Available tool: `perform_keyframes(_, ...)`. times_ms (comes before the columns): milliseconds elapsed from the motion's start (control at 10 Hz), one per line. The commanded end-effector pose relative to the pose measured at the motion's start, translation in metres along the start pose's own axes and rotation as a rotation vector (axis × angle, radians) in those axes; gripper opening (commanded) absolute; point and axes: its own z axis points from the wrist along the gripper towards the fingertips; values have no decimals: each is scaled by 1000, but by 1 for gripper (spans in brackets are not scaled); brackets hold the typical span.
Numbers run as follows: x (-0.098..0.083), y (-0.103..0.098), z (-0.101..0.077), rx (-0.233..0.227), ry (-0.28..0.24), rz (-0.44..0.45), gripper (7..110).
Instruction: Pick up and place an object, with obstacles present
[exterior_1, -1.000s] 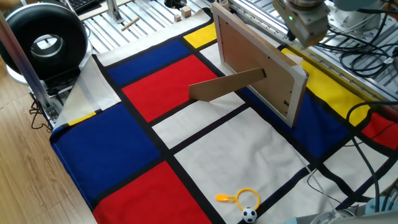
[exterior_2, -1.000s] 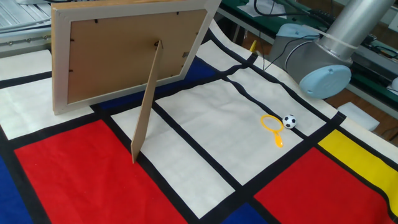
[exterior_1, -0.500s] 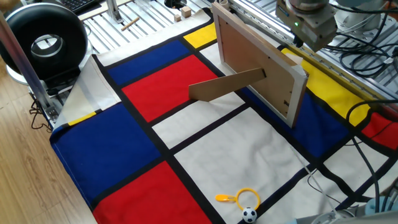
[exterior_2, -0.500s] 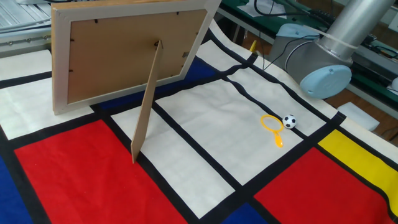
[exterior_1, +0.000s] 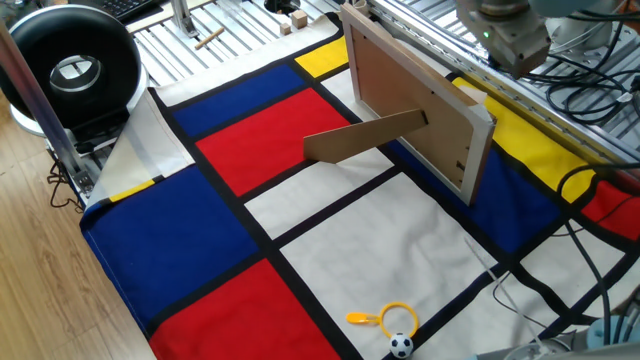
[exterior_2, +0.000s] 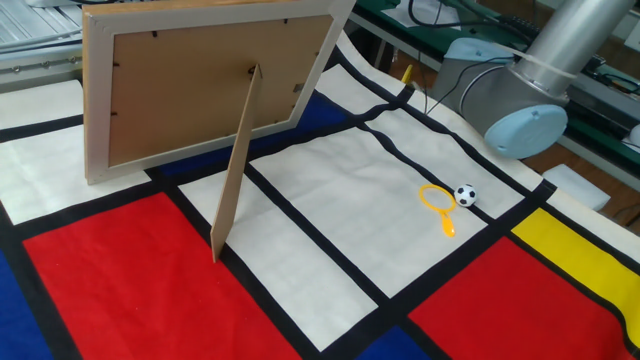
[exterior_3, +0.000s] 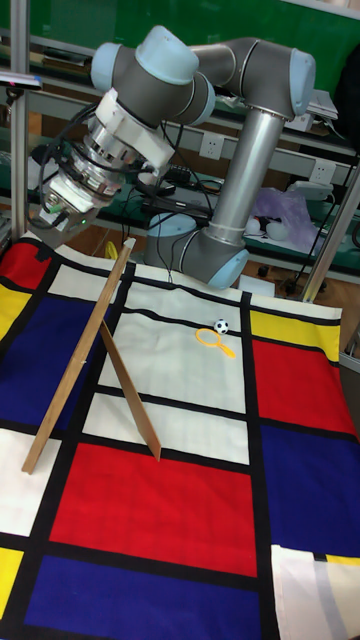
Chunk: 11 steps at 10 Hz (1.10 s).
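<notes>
**One UR5 arm at a desk covered by a cloth of red, blue, yellow and white panels with black bands, seen in 3 views.**

The picture frame stands upright on the far half of the cloth, tilted slightly back on its prop leg. The foot of the leg rests where a red panel meets a white one. In the other fixed view the brown back board of the frame faces us, with the leg running down its middle. In the tall fixed view the frame and leg appear edge-on as an inverted V.

The claw hangs above the far right end of the frame, beyond its front face and clear of its top edge. In the tall fixed view the claw points down and to the left, above the far left panels. Its fingers are cropped or too dark to resolve, so we cannot tell whether they are wide, narrow or holding anything.

We cannot place the wooden cube with certainty. Small light-brown blocks lie on the metal slats past the far edge of the cloth.

On a near white panel, 1 yellow ring lies just beside 1 toy football, well apart from the frame.
</notes>
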Motion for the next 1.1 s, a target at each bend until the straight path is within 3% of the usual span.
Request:
perform_keyframes(0, 7, -16, -1, 67, 24, 151, 7)
perform_keyframes(300, -28, -13, -3, 34, -123, 312, 7)
perform_keyframes(400, -51, -6, -6, -15, -208, 388, 7)
perform_keyframes(500, -64, 1, -9, -59, -254, 439, 7)
perform_keyframes(800, -35, -6, 4, -28, -168, 391, 7)
perform_keyframes(1000, -28, -17, 25, -28, -169, 406, 7)
